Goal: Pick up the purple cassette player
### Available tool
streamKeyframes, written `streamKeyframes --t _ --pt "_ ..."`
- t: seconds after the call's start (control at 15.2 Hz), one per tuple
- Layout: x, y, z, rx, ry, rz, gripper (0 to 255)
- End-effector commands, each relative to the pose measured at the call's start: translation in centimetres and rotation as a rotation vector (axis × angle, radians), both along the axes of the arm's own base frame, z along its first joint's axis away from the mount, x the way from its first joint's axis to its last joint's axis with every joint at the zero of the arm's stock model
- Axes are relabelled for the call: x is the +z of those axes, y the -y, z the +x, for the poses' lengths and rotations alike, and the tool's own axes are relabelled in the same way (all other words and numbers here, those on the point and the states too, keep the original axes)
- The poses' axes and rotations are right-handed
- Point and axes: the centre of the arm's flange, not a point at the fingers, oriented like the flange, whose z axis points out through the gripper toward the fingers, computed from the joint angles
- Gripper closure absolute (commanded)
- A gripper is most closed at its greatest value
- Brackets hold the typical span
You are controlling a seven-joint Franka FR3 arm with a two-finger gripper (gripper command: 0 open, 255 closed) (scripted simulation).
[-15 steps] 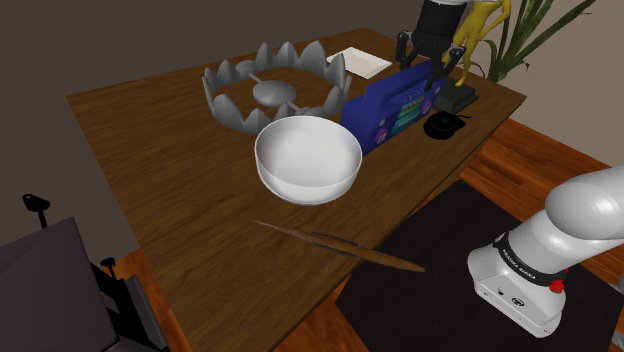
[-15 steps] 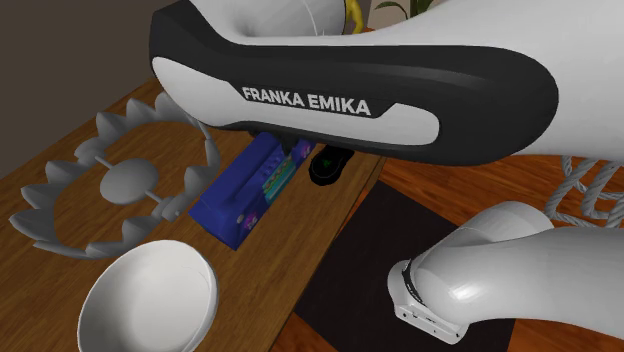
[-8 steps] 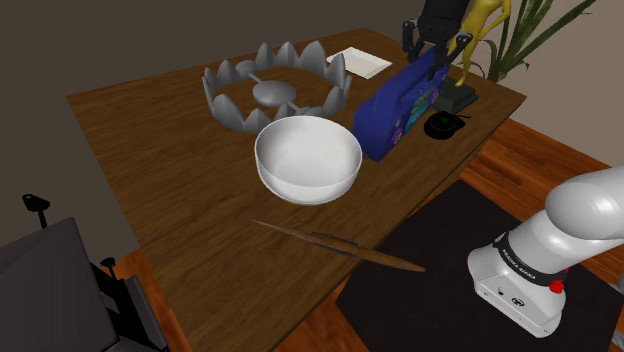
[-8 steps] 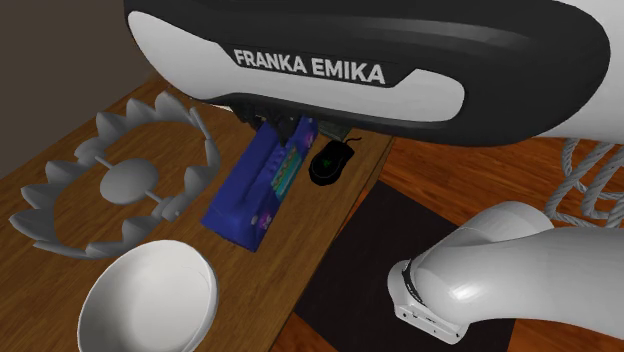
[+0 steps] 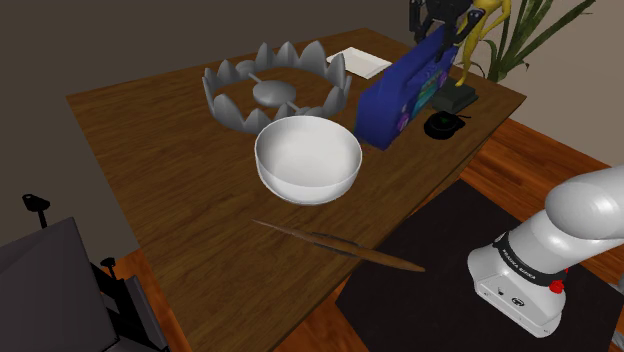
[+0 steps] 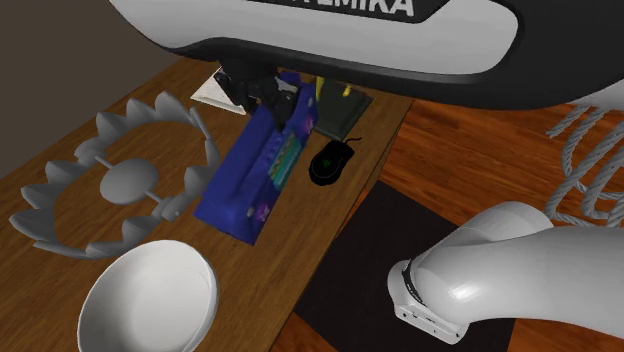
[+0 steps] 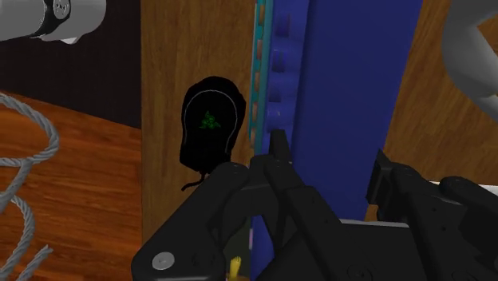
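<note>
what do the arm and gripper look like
The arm is glossy white, built of rounded, bulging links with dark joints. One link carries a wide black band with white capital lettering, of which EMIKA can be read. The gripper is all black and blocky, with two narrow, square-edged fingers.

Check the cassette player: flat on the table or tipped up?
Tipped up: the gripper clasps the cassette player's raised end; the end by the bowl sits on the table.

The arm's big link (image 6: 330,40) blocks the far end of the purple cassette player (image 6: 250,180) in the second exterior view, and the shoulder view's top edge chops off the gripper (image 5: 438,27).
</note>
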Motion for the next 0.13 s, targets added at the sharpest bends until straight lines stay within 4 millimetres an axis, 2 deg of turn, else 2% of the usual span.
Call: streamKeyframes --t 0.0,0.07 --pt "0.87 0.09 -0.03 0.0 0.003 0.0 255" --pt "0.87 0.08 -0.03 0.0 0.003 0.0 255"
